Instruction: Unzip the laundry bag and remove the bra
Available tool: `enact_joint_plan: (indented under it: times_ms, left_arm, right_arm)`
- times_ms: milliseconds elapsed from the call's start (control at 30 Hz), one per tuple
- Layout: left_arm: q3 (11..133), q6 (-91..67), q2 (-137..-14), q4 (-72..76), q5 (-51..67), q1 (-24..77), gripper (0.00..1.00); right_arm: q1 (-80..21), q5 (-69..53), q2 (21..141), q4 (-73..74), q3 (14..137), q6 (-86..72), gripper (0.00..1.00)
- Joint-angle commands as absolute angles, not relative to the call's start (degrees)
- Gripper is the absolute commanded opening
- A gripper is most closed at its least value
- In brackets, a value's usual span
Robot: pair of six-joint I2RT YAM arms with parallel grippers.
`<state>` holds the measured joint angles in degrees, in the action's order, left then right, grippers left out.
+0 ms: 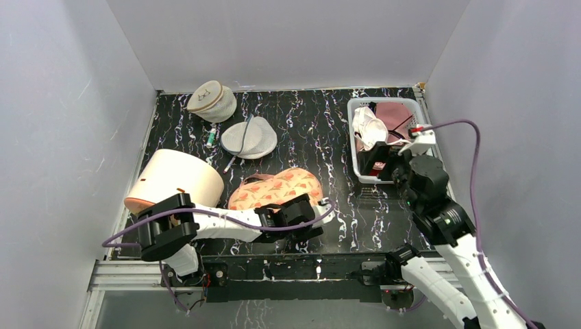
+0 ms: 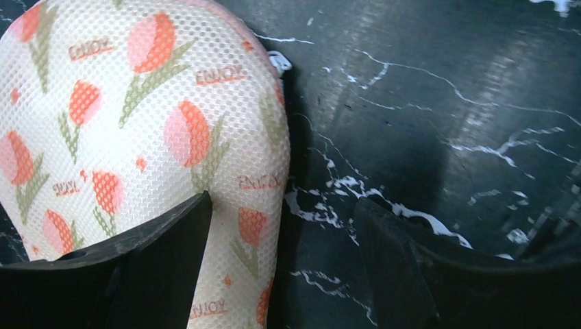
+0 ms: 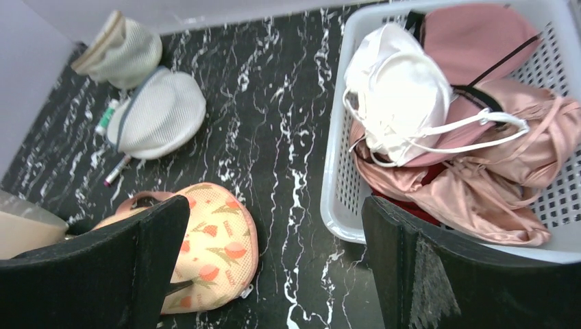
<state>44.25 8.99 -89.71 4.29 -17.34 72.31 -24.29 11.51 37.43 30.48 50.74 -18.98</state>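
Unzipping step, by my reckoning hardly begun.
A cream round tub (image 1: 181, 179) crowds the left. My left jaws gape, empty, straddling the right end of the peach floral peanut-shaped fabric laundry bag (image 1: 277, 186), near-centre on the worktop (image 1: 329, 130). The bra is unseen, likely inside. Next I need the zip pull. My right jaws hang wide open, empty, by the white plastic basket (image 1: 356, 147).

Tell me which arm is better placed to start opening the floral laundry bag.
Left. The left gripper, open, sits right at one end of the laundry bag, one finger over its fabric. The right gripper, also open, hangs beside the basket, well apart from the bag.
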Motion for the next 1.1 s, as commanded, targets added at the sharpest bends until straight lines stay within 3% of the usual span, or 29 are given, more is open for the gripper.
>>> enact_joint_plan:
  times_ms: [0,200,367,500,867,933,1067]
  left_arm:
    - [46.3,13.7,-92.0,9.8,-23.5,73.3,0.76]
    - [47.1,16.3,-95.2,14.6,-33.2,73.4,0.62]
    - [47.0,15.3,-92.1,14.1,-33.0,73.3,0.79]
    - [48.4,14.0,-88.2,11.9,-31.0,73.8,0.85]
    - [51.2,23.9,-99.6,21.7,-38.7,73.2,0.88]
    - [51.7,23.4,-102.1,22.5,-38.6,72.6,0.86]
    - [51.5,21.7,-105.3,23.4,-39.1,71.4,0.72]
  right_arm:
    - [-24.3,16.1,31.7,29.8,49.5,-18.2,0.98]
    - [-24.3,15.8,28.6,28.0,47.6,-19.8,0.98]
    - [-24.3,15.1,30.6,28.9,48.8,-20.2,0.98]
    - [-24.3,16.4,31.3,30.1,50.7,-19.8,0.98]
    - [-24.3,19.9,27.6,31.4,52.6,-20.3,0.98]
    - [-24.3,21.1,26.7,32.6,53.3,-20.3,0.98]
    - [-24.3,22.4,25.0,33.4,53.7,-20.6,0.98]
